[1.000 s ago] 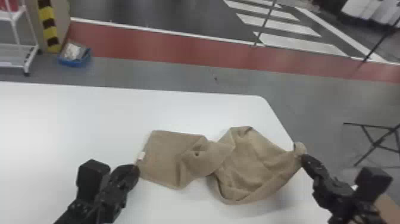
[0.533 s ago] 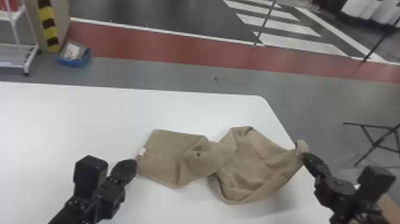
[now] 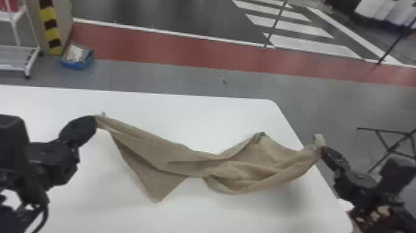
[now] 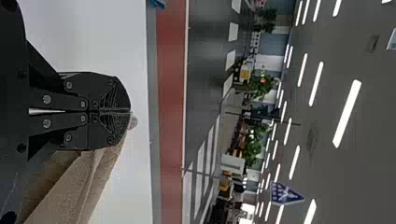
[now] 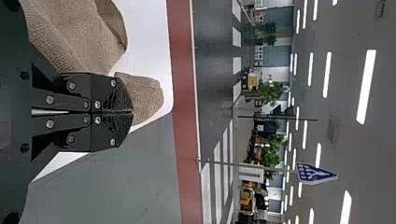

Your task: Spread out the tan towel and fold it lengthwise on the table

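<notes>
The tan towel [image 3: 198, 161] hangs twisted and creased between both grippers above the table, a pointed corner drooping at its left part. In the head view my left gripper [image 3: 95, 119] pinches its left end. The left wrist view has that gripper [image 4: 130, 112] with fingers pressed together and the towel [image 4: 84, 186] trailing from them. At the table's right edge my right gripper [image 3: 323, 150] grips the other end. In the right wrist view, the right gripper [image 5: 132, 112] is shut, a bunched bit of towel [image 5: 148, 97] sticking out past its tips.
The white table [image 3: 185, 117] has its rounded far right corner beyond the towel. Past it on the floor are a blue bin [image 3: 77, 59] and a white wheeled rack [image 3: 18, 59] at the left, and a black folding stand [image 3: 387, 142] at the right.
My left gripper has moved up and left, carrying the towel's left end, which has been raised and pulled out from its earlier flat position. The right gripper has stayed nearly where it was.
</notes>
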`<state>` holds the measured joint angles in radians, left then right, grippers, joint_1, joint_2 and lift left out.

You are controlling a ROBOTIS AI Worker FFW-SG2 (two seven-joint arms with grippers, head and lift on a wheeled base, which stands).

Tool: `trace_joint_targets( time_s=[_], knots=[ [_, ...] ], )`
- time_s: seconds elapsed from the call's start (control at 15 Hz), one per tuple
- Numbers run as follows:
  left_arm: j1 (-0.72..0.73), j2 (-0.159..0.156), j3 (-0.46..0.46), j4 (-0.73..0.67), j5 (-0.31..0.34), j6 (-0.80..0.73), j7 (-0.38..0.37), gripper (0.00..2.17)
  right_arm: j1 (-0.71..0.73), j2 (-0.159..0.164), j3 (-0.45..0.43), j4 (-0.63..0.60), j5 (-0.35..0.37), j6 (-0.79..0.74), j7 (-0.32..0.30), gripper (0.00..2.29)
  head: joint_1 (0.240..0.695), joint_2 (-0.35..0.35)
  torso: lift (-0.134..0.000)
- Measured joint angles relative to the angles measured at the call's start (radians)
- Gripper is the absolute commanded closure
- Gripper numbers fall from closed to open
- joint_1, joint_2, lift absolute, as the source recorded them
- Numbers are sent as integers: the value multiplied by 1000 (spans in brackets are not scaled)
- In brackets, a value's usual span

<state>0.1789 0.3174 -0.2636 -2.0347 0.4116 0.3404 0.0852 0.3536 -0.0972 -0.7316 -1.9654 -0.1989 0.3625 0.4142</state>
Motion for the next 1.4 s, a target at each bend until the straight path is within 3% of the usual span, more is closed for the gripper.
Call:
trace_joint_targets(
  time_s=[0.07,0.2,0.27,0.6,0.93,1.13,1.4],
  knots=[
    [10,10,45,-21,23,0,4,1541,-16,-11,0,11,9,39,22,1288,695,-350,-124],
    [29,25,101,-35,54,1,-1,1541,-18,-13,6,14,33,84,84,343,695,-350,-124],
    [37,30,112,-35,61,-1,-5,1541,-7,-4,12,14,53,81,93,83,695,-350,-124],
    [38,31,103,-2,57,-22,-11,1541,14,33,-36,-11,48,57,92,66,695,-350,-124],
    [19,28,78,30,48,-31,-13,1541,13,34,-53,-12,64,108,73,211,695,-350,-124],
    [18,26,70,36,32,-32,-13,1541,12,34,-42,0,95,202,75,218,695,-350,-124],
    [19,26,68,45,28,-39,-14,1541,11,32,-29,47,119,208,75,221,695,-350,-124]
  ],
)
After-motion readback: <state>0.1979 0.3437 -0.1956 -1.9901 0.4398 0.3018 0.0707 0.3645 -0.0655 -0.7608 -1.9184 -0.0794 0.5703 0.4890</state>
